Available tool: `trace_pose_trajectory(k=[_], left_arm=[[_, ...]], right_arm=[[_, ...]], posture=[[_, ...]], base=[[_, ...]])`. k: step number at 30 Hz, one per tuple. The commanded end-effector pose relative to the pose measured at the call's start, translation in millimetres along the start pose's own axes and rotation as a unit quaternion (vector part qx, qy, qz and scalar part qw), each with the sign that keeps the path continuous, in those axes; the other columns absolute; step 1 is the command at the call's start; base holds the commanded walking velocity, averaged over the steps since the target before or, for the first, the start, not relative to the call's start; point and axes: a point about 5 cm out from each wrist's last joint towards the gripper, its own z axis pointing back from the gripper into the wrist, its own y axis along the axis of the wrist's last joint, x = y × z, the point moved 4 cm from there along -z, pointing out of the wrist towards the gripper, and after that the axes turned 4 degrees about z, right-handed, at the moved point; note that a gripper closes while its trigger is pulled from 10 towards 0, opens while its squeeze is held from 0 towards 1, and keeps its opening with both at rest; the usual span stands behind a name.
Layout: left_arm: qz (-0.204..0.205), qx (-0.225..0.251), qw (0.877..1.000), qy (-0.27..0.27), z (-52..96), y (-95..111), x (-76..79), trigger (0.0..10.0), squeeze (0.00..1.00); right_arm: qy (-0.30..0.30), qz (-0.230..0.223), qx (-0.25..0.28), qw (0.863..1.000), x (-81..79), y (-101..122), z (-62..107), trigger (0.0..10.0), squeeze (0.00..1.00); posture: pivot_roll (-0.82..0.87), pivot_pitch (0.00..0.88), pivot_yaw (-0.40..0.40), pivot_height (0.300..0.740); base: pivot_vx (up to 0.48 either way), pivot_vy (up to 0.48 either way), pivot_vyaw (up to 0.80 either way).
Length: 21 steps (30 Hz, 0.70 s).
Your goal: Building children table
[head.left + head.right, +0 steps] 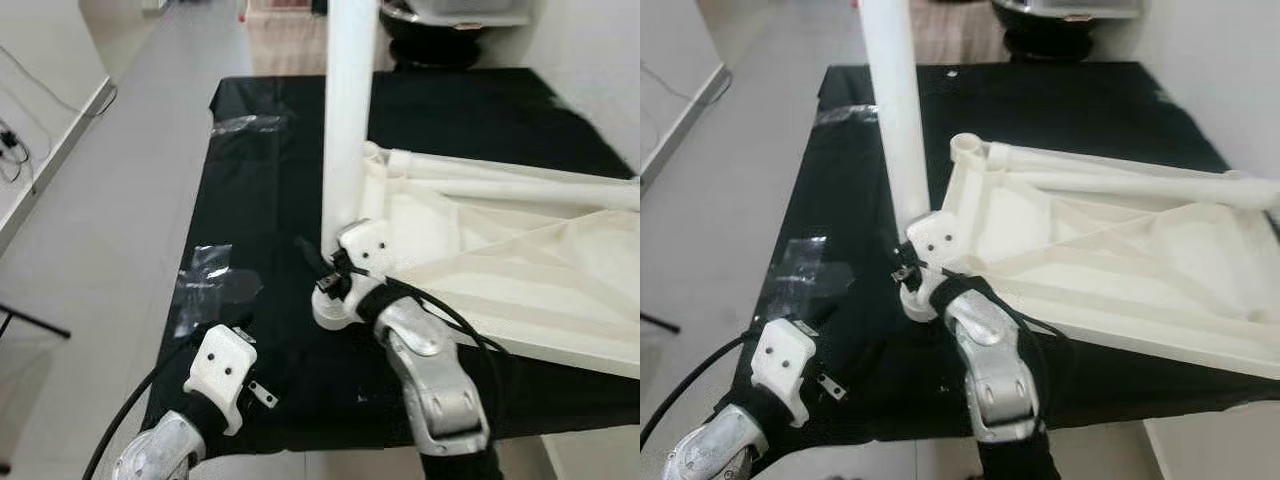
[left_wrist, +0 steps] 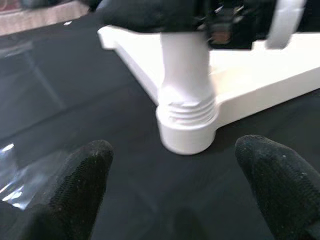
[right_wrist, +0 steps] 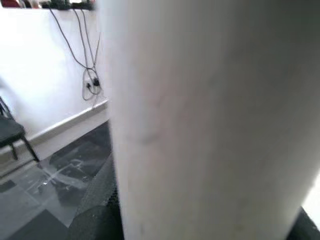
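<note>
Item: white plastic table top (image 1: 1120, 270), lying upside down on a black sheet (image 1: 260, 180) that covers the work surface, filling the right half of the head views. Ribbed underside faces up; a loose white leg (image 1: 520, 190) lies across it toward the upper right.

Item: white table leg (image 1: 348, 110), standing upright at the near left corner of the table top, running out of the top of the frame. In the left wrist view its threaded foot sits in a round corner socket (image 2: 187, 135), threads partly showing above the rim.

My right gripper (image 1: 325, 265): at centre frame, pinching the upright leg low down, just above the socket; the leg's surface fills most of its wrist view.

My left gripper (image 2: 180, 192): at lower left of the head views, fingers (image 2: 82, 180) spread wide, holding nothing, hovering over the sheet and facing the socket.

Surroundings: clear tape patches (image 1: 205, 275) on the sheet at left; pale floor (image 1: 130, 150) beyond.
</note>
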Motion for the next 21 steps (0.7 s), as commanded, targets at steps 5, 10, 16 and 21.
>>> trace_pose_trajectory(k=[5, 10, 16, 21], left_arm=[[0.009, -0.006, 1.000, 0.007, 2.5, -5.1, 1.5, 10.0, 0.00], [0.009, -0.004, 1.000, 0.002, 6.3, -2.6, 4.4, 10.0, 0.00], [0.010, -0.010, 1.000, -0.014, 18.7, 2.9, 14.4, 10.0, 0.00], [0.011, -0.016, 1.000, -0.014, 27.6, 6.0, 17.5, 10.0, 0.00]], right_arm=[[0.191, -0.078, 0.046, 0.977, -16.4, 25.6, 6.1, 10.0, 1.00], [0.294, -0.030, 0.055, 0.954, -8.7, 29.6, 9.0, 10.0, 0.00], [0.429, -0.001, 0.042, 0.903, 2.4, 29.2, -0.5, 10.0, 0.00], [0.478, -0.005, 0.033, 0.878, 8.0, 37.4, -8.1, 10.0, 0.00]], posture=[[0.02, 0.108, -0.059, 0.740], [0.04, 0.142, -0.057, 0.740], [0.10, 0.231, -0.041, 0.740], [0.12, 0.268, -0.032, 0.740]], base=[[0.000, 0.000, 0.00], [0.000, 0.000, 0.00], [0.000, 0.000, 0.00], [0.000, 0.000, 0.00]])
